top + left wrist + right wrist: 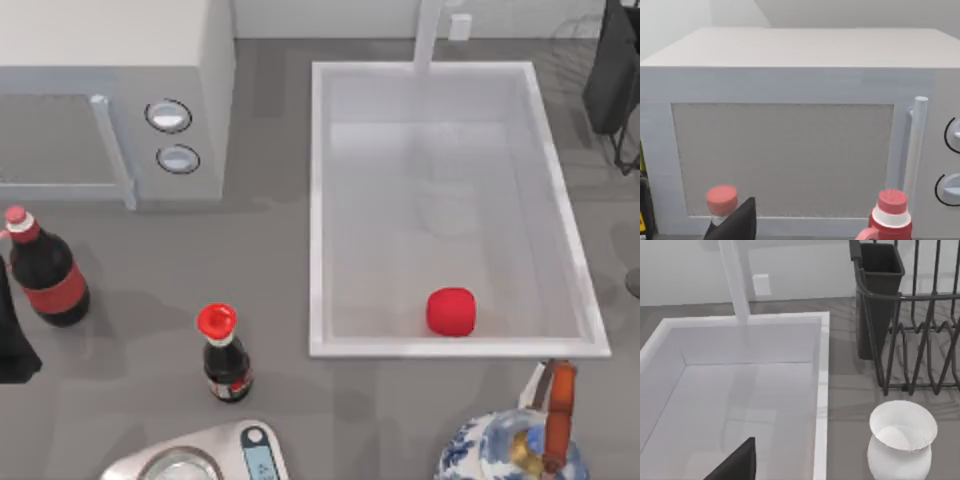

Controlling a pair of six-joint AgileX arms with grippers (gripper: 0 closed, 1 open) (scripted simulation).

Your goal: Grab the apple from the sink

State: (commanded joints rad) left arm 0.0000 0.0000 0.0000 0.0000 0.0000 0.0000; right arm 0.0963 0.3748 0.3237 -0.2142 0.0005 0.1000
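Bright-red apple (451, 311), white sink (318, 200), blue-patterned kettle (480, 450).

Before you: white microwave (790, 130) door, handle (916, 145), two knobs (952, 187); two red-capped bottles (722, 200) (891, 212) in front.

A grey table (270, 250) is seen carrying everything. The white sink (318, 210) is set into its right half, with the microwave (150, 70) placed at the far left. Two dark, red-capped bottles (226, 355) are stood near the left front, a scale (215, 455) is laid at the front edge, and a blue-and-white kettle (510, 445) is set at the front right. A dish rack (920, 330) and white vase (900, 445) are stood beside the sink.
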